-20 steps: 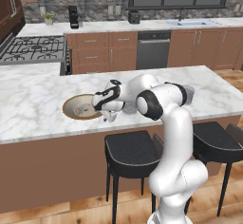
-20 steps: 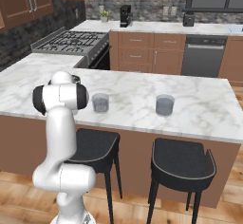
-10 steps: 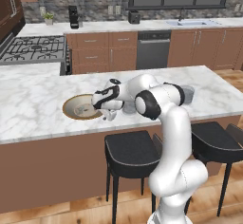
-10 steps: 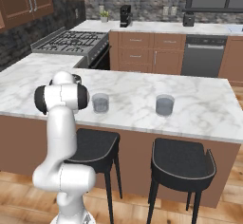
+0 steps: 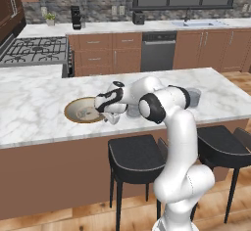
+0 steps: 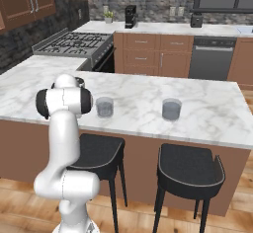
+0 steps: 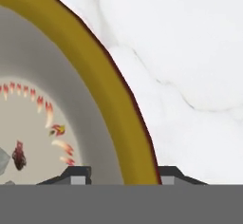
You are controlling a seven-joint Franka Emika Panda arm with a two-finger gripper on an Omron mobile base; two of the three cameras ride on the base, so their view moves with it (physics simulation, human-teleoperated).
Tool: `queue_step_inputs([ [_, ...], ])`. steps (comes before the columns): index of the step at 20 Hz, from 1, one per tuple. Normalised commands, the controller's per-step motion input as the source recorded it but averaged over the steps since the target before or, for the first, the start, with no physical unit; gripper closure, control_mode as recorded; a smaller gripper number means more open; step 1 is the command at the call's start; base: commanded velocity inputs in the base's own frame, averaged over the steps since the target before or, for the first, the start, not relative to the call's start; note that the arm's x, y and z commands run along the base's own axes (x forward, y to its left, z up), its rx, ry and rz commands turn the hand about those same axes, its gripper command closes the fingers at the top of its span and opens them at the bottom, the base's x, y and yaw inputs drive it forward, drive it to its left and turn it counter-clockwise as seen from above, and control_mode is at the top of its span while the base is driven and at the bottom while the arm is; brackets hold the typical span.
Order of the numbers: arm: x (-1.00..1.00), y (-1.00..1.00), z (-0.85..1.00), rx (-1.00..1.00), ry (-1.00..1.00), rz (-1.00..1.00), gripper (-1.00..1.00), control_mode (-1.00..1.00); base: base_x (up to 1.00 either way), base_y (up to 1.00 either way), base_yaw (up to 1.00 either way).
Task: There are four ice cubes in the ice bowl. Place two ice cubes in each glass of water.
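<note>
Tool [image 5: 109, 116] low at near rim of ice bowl [image 5: 73, 108], fingers straddling rim in hand view; whether clenched on a cube, cannot tell. Glasses [image 6: 104, 106] [image 6: 171, 109] stand apart on bench [image 6: 148, 98], awaiting ice

The tabletop [image 5: 39, 112] is finished in smooth white marble with faint grey veins. The ice bowl [image 7: 114, 104] is glazed matt, golden-brown at the rim and grey-beige inside. The two glasses [image 6: 104, 106] [image 6: 171, 109] are of clear, bluish-tinted glass. The stools [image 6: 190, 170] are covered in matt black.
</note>
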Motion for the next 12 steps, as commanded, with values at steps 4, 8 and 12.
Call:
queue_step_inputs([
  [4,-0.01,0.0,0.01,0.0,-0.01,0.0,1.0,-1.0,0.0,0.0,0.0],
  [8,-0.07,0.0,0.16,0.03,-0.08,0.0,1.0,-1.0,0.0,0.0,0.0],
  [12,-0.06,0.0,0.23,0.01,-0.15,0.0,1.0,-1.0,0.0,0.0,0.0],
])
